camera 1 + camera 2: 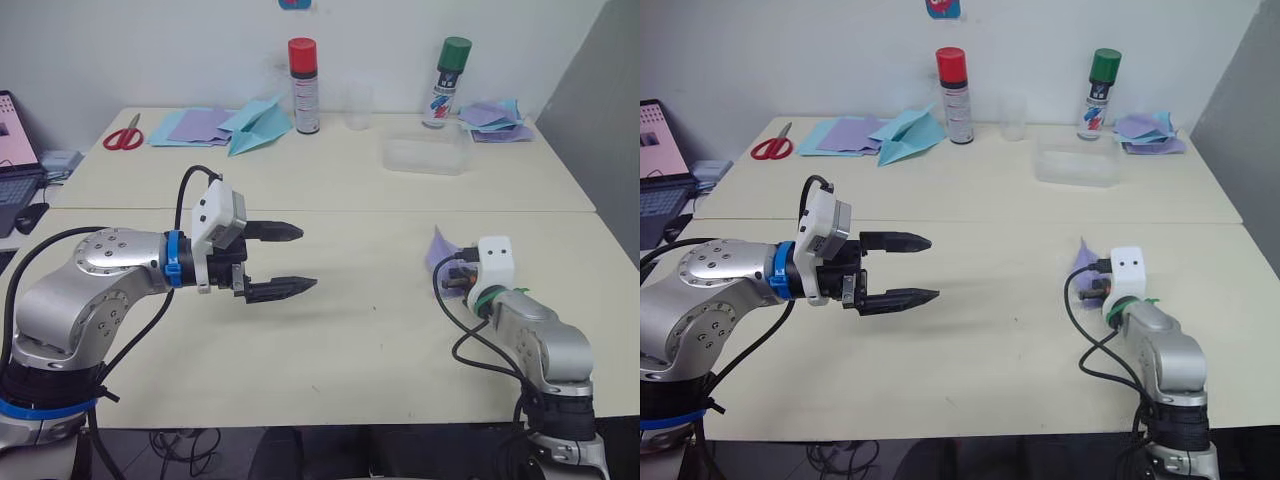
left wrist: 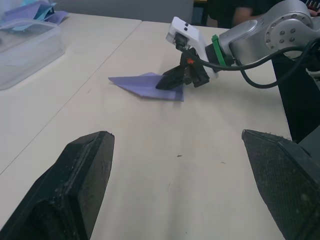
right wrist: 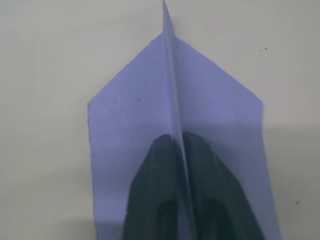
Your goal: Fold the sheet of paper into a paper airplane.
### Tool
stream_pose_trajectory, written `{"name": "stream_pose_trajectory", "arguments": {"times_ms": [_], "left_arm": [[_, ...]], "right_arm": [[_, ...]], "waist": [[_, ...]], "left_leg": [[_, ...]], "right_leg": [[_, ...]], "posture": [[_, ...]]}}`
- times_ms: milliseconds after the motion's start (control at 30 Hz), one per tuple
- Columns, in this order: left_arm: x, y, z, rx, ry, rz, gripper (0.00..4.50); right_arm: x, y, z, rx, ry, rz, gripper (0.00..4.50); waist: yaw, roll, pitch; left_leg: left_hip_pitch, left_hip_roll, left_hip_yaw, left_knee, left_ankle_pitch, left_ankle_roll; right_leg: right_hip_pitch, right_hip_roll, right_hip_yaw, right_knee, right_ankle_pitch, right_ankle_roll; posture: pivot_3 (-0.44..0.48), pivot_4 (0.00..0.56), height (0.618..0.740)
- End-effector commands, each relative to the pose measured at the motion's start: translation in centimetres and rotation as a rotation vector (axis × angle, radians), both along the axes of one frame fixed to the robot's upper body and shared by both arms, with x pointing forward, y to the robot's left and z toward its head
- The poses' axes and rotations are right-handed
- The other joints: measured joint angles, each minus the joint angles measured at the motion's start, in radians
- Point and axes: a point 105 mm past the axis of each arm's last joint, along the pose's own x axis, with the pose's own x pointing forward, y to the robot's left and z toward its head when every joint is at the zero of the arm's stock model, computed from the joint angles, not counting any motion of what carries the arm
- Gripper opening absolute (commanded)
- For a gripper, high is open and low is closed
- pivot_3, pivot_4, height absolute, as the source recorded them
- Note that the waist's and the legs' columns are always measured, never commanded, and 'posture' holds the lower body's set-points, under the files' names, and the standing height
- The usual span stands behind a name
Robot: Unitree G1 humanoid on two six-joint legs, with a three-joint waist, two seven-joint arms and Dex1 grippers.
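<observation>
Right gripper [image 2: 172, 82] pinching the center ridge of the purple paper airplane [image 3: 175, 115] on the table [image 1: 380, 330], left gripper [image 1: 285, 260] spread wide, holding nothing.

No word or number can be made out anywhere. The red-capped can [image 1: 304, 85] and the green-capped can [image 1: 447, 82] beside it carry printed labels, too small to read, and the laptop screen [image 1: 17, 130] shows nothing legible.
</observation>
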Motion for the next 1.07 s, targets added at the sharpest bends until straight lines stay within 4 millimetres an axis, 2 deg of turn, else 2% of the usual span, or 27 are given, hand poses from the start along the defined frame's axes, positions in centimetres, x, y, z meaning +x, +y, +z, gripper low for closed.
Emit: {"name": "stream_pose_trajectory", "arguments": {"times_ms": [33,167,267,333,433,500,533,667,767,900,1067], "left_arm": [[-0.1,0.1,1.0,0.001,-0.050,-0.006,4.50],[0.1,0.4,0.8,-0.002,-0.042,0.006,4.50],[0.4,1.5,0.5,0.004,-0.030,0.050,4.50],[0.8,2.9,0.2,0.018,-0.021,0.104,4.50],[1.1,5.3,-0.4,0.036,-0.007,0.198,4.50],[1.2,7.3,-1.0,0.062,-0.002,0.280,4.50],[1.2,8.1,-1.1,0.075,-0.009,0.308,4.50],[0.8,12.0,-1.1,0.099,-0.015,0.476,4.50],[-0.3,14.8,-0.6,0.100,-0.042,0.603,4.50],[-1.2,15.3,-0.6,0.100,-0.049,0.643,4.50],[-1.0,15.0,-1.0,0.128,-0.072,0.629,4.50]], "right_arm": [[0.3,-0.1,2.5,-0.010,-0.102,0.019,1.73],[0.3,0.4,5.2,-0.022,-0.178,0.092,3.21],[0.0,1.2,8.0,0.005,-0.247,0.216,4.37],[-0.5,1.7,9.4,0.007,-0.261,0.362,4.44],[-2.2,1.9,10.1,-0.019,-0.213,0.651,4.44],[-4.0,0.7,10.2,-0.077,-0.163,0.867,4.44],[-4.5,-0.3,10.2,-0.104,-0.142,0.920,4.44],[-5.3,-5.0,10.2,-0.177,-0.019,0.964,4.44],[-4.8,-7.6,11.9,-0.176,-0.024,0.884,4.44],[-3.9,-8.5,12.8,-0.195,-0.088,0.835,4.44],[-3.1,-7.6,12.5,-0.186,-0.119,0.858,4.44]], "waist": [[0.000,0.000,0.000],[0.000,0.000,0.000],[-0.001,0.000,0.000],[-0.001,0.000,0.000],[0.001,0.000,0.000],[0.003,0.001,0.001],[0.004,0.001,0.001],[0.003,0.001,0.002],[-0.002,0.001,0.002],[-0.004,0.001,0.002],[0.000,0.001,0.002]], "left_leg": [[0.000,0.000,0.000,0.000,0.000,0.000],[0.000,0.000,0.000,0.000,0.000,0.000],[0.000,0.000,0.000,0.000,0.000,0.000],[0.000,0.000,0.000,0.000,0.000,0.000],[0.000,0.000,0.000,0.000,0.000,0.000],[0.000,0.000,0.000,0.000,0.000,0.000],[0.000,0.000,0.000,0.000,0.000,0.000],[0.000,0.000,0.001,0.000,0.000,0.000],[0.001,0.001,0.001,0.001,0.000,0.001],[0.002,0.002,0.000,0.000,0.000,0.000],[0.002,0.001,0.001,0.001,0.000,0.000]], "right_leg": [[0.000,0.000,0.000,0.000,0.000,0.000],[0.000,0.000,0.000,0.000,0.000,0.000],[0.000,0.000,0.000,0.000,0.000,0.000],[0.000,0.000,0.000,0.000,0.000,0.000],[0.000,0.000,-0.001,-0.001,0.000,0.000],[0.000,0.000,-0.002,-0.002,0.000,0.000],[0.000,0.000,-0.001,-0.002,0.000,0.000],[0.001,-0.003,-0.001,-0.002,0.000,-0.001],[0.001,-0.004,-0.001,-0.002,0.000,-0.001],[0.001,-0.003,-0.001,0.000,0.000,-0.002],[0.001,-0.004,-0.001,0.000,0.001,-0.002]], "posture": [[0.000,0.150,0.740],[0.000,0.150,0.740],[0.000,0.150,0.740],[0.000,0.150,0.740],[0.000,0.150,0.740],[0.000,0.150,0.740],[0.000,0.150,0.740],[0.000,0.150,0.740],[0.000,0.150,0.740],[0.000,0.150,0.740],[0.000,0.150,0.740]]}}
